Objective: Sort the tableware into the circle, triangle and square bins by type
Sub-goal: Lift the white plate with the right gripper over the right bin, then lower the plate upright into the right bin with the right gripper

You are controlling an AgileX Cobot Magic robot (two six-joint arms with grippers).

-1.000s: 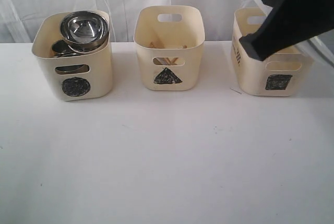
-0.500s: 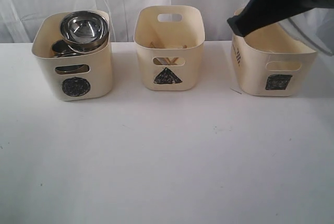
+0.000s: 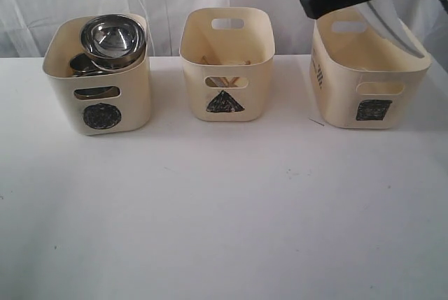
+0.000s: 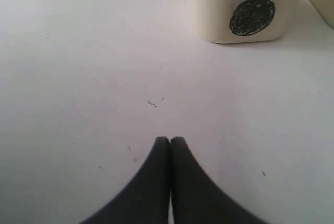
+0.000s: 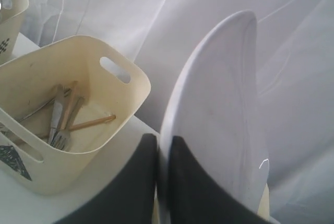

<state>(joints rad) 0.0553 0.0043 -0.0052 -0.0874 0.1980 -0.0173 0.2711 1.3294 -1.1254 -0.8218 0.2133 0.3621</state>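
Smooth, faintly glossy white ceramic on the plate pinched in the matt black right gripper; just beside that gripper, matt cream plastic of the triangle bin, with pale bare wood of the chopsticks and dull steel of the fork inside. Ahead of the matt black left gripper, matt white table, faintly specked; well away from the right gripper, mirror-bright steel bowl.

Three cream bins, circle bin, triangle bin, square bin, one steel bowl on top, more steel vessels beneath, number unclear, two wooden chopsticks, one fork, one white plate, two tools, left tool, right tool, one worktop.
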